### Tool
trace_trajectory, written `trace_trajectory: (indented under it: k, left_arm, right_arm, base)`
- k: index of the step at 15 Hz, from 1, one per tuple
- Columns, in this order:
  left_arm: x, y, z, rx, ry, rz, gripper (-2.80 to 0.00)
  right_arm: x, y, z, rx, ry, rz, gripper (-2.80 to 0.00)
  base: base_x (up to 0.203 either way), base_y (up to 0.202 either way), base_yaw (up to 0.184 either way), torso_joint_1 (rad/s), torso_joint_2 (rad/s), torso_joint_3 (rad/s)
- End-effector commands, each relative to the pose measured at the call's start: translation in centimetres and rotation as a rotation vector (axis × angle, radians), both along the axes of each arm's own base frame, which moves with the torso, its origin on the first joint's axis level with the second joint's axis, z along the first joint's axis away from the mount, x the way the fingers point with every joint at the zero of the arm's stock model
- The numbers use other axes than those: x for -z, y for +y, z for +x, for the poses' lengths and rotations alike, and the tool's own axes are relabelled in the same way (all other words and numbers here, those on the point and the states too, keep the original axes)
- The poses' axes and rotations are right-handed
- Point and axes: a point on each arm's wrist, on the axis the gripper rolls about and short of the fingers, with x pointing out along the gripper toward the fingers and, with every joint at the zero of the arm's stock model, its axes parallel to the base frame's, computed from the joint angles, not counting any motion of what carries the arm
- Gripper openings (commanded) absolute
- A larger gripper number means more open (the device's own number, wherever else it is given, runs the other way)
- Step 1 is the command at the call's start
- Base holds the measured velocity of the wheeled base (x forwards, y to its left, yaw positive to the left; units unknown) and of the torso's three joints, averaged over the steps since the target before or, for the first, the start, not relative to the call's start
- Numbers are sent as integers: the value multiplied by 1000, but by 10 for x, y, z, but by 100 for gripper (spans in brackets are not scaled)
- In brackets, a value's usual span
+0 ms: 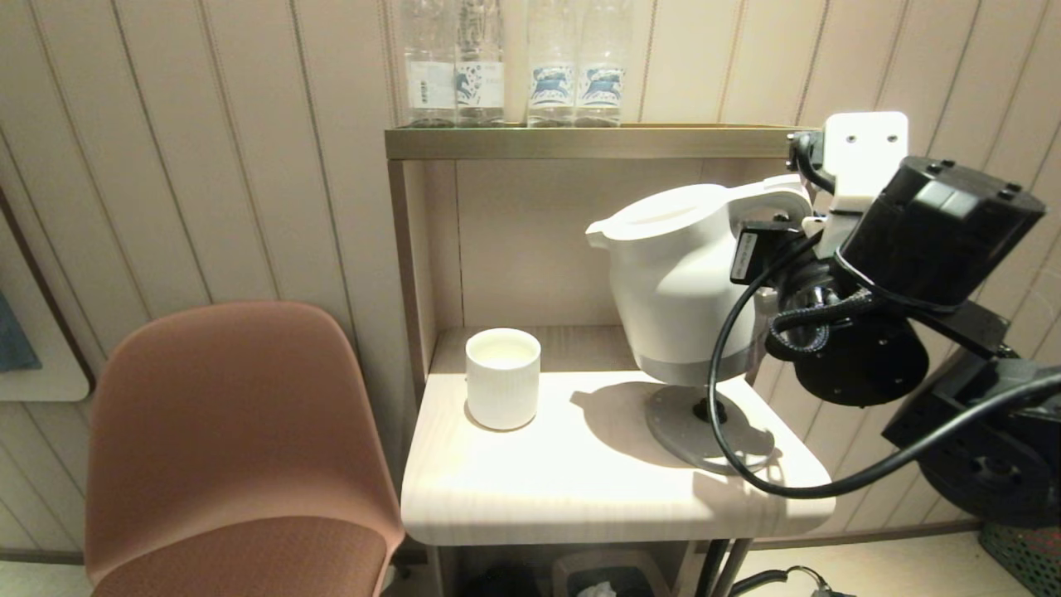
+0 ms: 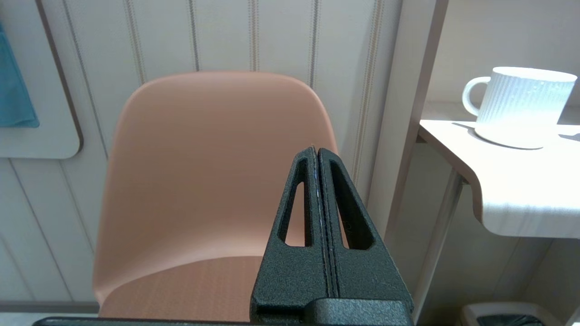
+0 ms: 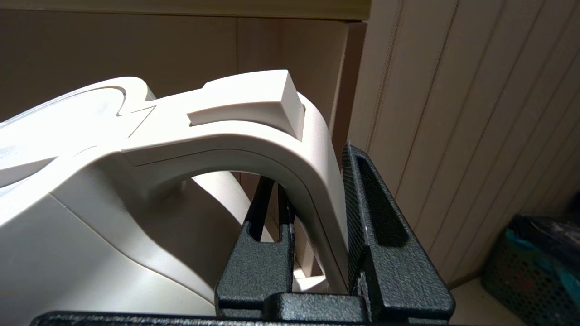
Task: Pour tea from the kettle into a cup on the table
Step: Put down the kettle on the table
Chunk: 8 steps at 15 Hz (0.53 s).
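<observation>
The matte white kettle [image 1: 680, 282] hangs just above its round base [image 1: 704, 427], which stays on the right side of the table [image 1: 580, 489]. The spout points left toward the cup. My right gripper [image 3: 312, 174] is shut on the kettle's loop handle [image 3: 272, 145], one finger inside the loop and one outside. In the head view my right arm [image 1: 912, 240] hides most of that grip. The white ribbed cup [image 1: 502, 377] stands on the table's left side, apart from the kettle. The left wrist view shows a small handle on the cup [image 2: 521, 106]. My left gripper [image 2: 317, 151] is shut and empty, low in front of the chair.
A pinkish-brown chair [image 1: 232, 448] stands left of the table. Several clear plastic bottles [image 1: 514, 66] line the brass-coloured shelf top [image 1: 580, 141] above. The shelf frame's post [image 1: 410, 274] rises just left of the cup. A bin [image 1: 597, 580] sits under the table, a green basket [image 3: 534, 258] by the wall.
</observation>
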Motion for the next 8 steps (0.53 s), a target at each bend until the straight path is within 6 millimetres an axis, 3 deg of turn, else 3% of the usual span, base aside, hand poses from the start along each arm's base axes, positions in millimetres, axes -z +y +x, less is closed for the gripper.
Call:
trace_trajectory:
  k: [1, 8]
  left_arm:
    - [0, 0, 0, -1, -2, 0, -280]
    - [0, 0, 0, -1, -1, 0, -280]
  right_arm:
    - [3, -5, 1, 30, -2, 21, -280]
    - [31, -24, -5, 73, 13, 122, -280]
  base:
    - [0, 0, 0, 0, 0, 0]
    - [0, 0, 0, 0, 0, 0]
